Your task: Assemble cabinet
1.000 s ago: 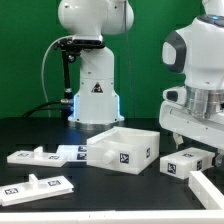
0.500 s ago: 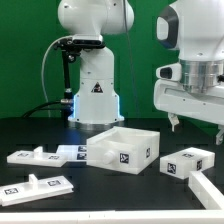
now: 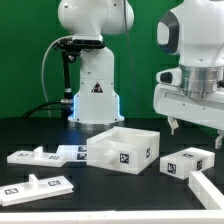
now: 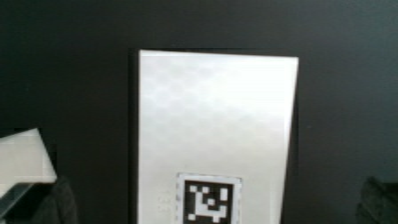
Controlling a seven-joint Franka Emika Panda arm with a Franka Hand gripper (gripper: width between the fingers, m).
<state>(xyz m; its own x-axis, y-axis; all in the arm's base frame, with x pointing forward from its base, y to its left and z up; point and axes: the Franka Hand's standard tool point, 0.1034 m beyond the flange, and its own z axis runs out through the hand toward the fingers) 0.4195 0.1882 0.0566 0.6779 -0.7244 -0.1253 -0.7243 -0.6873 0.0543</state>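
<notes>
1. Cabinet body [image 3: 125, 148] sits as an open white box on the dark counter [image 3: 110, 198], near the middle of the exterior view, with a square tag on its front face. Nothing looks fitted to it yet, so I judge the assembly to be at an early stage.
2. Loose pieces lie around it. A far left panel [image 3: 33, 156] and a near left panel [image 3: 45, 183] are toward the exterior view's left. A tagged panel [image 3: 188, 160] lies just beside the body on the exterior view's right, and a corner panel [image 3: 210, 186] is at the lower right edge.
3. The pincer [image 3: 197, 132] hangs high over the counter on the exterior view's right, above the tagged panel and well apart from it. Its fingers look spread wide with nothing between them, so I take it as released and empty.
4. In the wrist view the tagged panel [image 4: 217, 120] runs lengthwise through the middle, with its marker tag [image 4: 212, 200] at one end. It lies flat and nothing touches it.
5. The step in hand, as I judge it, is backing away from this panel after letting it go. The next move calls for a further rise, fingers staying open and leaving the piece where it lies. The piece is thick, so the fingers must rise clear of it without pushing the panel into the body.
6. Relative to the pincer, the cabinet body lies lower and toward the exterior view's left, apart from it
</notes>
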